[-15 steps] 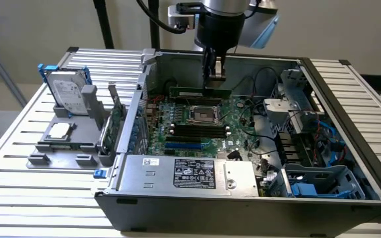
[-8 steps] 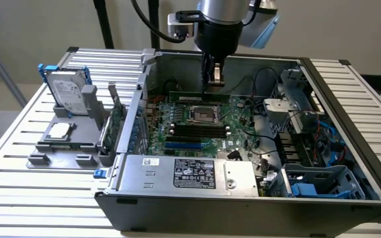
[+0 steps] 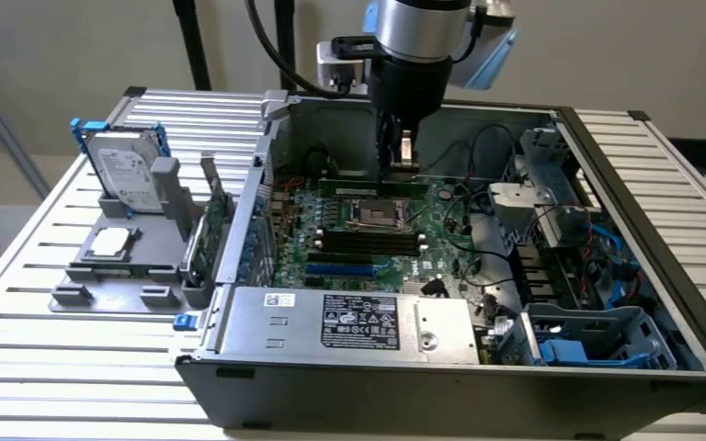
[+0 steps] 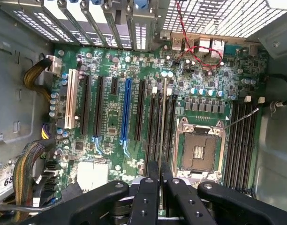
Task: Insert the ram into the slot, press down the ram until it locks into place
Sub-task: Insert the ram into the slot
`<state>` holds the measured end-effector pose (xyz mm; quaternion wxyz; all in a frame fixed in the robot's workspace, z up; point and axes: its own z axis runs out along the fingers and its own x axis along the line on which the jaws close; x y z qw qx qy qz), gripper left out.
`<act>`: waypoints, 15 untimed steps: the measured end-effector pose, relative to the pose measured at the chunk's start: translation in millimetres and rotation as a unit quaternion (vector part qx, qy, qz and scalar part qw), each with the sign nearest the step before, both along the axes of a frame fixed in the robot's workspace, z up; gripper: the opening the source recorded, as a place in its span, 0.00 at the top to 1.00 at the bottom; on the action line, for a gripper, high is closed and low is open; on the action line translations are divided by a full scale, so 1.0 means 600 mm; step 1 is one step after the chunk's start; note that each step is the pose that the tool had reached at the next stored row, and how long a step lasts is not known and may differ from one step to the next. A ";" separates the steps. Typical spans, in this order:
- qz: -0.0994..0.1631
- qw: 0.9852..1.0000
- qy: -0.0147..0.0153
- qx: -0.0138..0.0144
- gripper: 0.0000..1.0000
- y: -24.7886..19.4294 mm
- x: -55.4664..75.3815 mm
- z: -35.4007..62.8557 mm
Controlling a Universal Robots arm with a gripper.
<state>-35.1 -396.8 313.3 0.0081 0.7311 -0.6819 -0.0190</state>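
Gripper (image 3: 400, 165), jaws drawn nearly together, pinching the ram (image 3: 371, 188) by its upper edge. I read the stick as hanging directly below the fingertips, its long axis parallel to the black sockets. In the wrist view it stands edge-on over the slot (image 4: 154, 126), beside the processor socket (image 4: 200, 150). Whether it touches the slot, I cannot tell.

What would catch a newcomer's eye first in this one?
The arm reaches down into the open computer case, its gripper shut on the ram, a thin green stick held over the motherboard. At the exterior view's left, a hard drive stands in a grey holder on the slatted table.
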 end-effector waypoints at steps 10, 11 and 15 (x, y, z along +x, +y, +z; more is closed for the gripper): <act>0.000 1.000 0.000 0.000 0.87 0.0033 0.006 -0.031; 0.000 1.000 0.000 0.000 0.87 0.0036 0.006 -0.034; 0.000 1.000 0.000 -0.001 0.87 0.0039 0.006 -0.045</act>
